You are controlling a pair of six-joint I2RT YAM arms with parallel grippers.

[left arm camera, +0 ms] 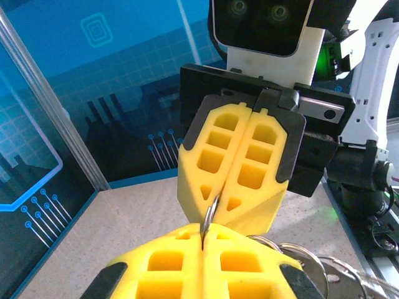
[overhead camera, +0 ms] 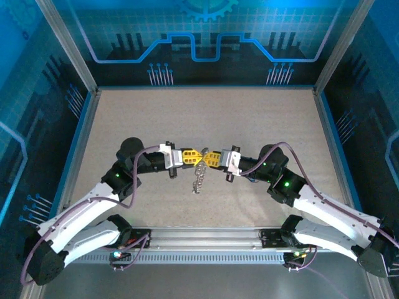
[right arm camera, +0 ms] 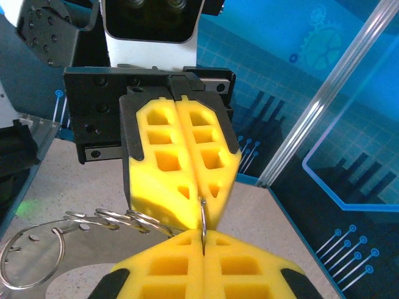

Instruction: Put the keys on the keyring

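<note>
Left gripper, right gripper tip to tip, both pinching keyring, far from table edges

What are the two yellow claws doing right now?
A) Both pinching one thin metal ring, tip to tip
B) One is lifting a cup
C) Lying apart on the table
A: the left gripper and right gripper meet tip to tip, both shut on the ring.

The keyring is near the middle of the surface. Its far end is pinched between two claw tips that meet nose to nose. The left claw is just left of that end and the right claw just right. The rest of the keyring trails toward the arm bases.
</note>
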